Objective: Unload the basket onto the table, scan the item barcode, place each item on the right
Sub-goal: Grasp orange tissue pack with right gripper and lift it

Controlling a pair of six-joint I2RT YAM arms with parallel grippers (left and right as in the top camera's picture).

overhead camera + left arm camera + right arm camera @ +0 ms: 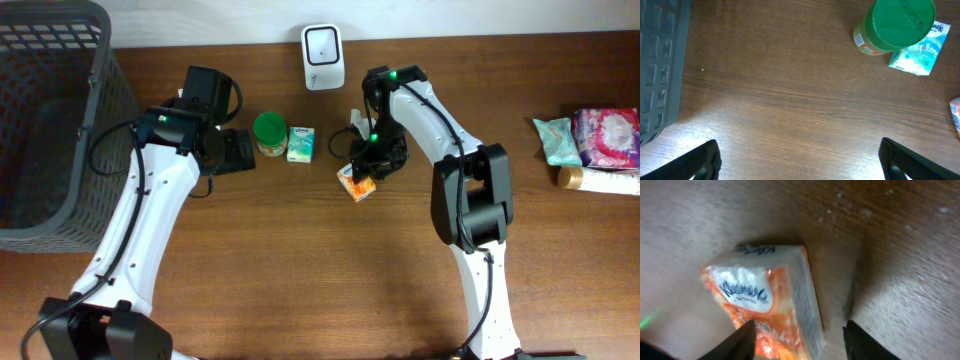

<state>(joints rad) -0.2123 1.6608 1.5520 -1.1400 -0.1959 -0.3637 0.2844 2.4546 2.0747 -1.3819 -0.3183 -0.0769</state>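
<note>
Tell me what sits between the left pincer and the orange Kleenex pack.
Overhead view: a green-lidded jar and a teal tissue pack, side by side, between left pincer and orange Kleenex pack.

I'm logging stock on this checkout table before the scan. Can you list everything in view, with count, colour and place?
scanner: one, white, back edge, centre
basket: one, dark grey, far left
jar: one, green lid, left of centre
small tissue pack: one, teal and white, right beside the jar
orange tissue pack: one, orange and white, centre, lying on the table
teal packet: one, right edge
pink packet: one, right edge, beside the teal one
tube: one, white with gold cap, right edge
table: one, brown wood
left arm: one, white and black, jaws open over bare wood
right arm: one, white and black, jaws open astride the orange tissue pack
</note>
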